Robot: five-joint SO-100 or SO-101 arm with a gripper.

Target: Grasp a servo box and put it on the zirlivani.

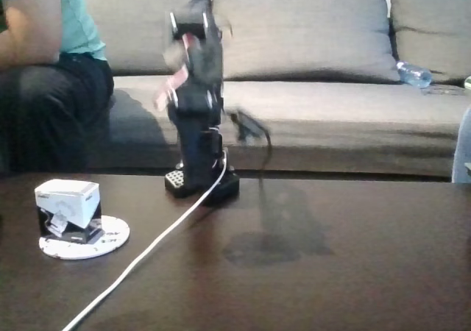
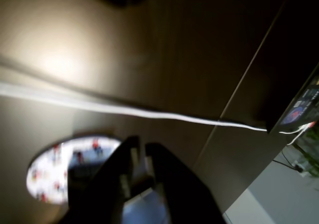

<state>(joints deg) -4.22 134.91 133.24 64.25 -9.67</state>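
Fixed view is showing the small cube-like cardboard servo box (image 1: 68, 211), white on top and black below with a servo picture on its front, sitting upright on the zirlivani (image 1: 110, 237), a flat round white speckled disc. Box and disc are lying at the left of the dark brown wooden bench (image 1: 353, 257). The box is covering the left and rear part of the disc, leaving the right front rim showing.

The black robot arm (image 1: 195, 95) is standing on its base near the rear edge of the bench, well apart from the box, and is appearing blurred and folded upright. A white cable (image 1: 158, 239) is running from the base diagonally toward the near left edge of the bench, passing just beside the disc on its right.

Wrist view is showing the tool (image 2: 141, 147) as two dark fingers entering from the bottom edge, with the jaws standing narrow, only a thin slit between them, and nothing gripped. Beyond the fingers, the speckled disc (image 2: 47, 171) is appearing at lower left, heavily blurred, with a dark shape on it that cannot be identified with certainty. The white cable (image 2: 149, 113) is crossing the frame from left to right.

A grey fabric sofa (image 1: 324, 66) is standing behind the bench; a person in a teal shirt (image 1: 44, 66) is sitting at its left end, and a clear plastic bottle (image 1: 414, 74) is lying on the right seat.
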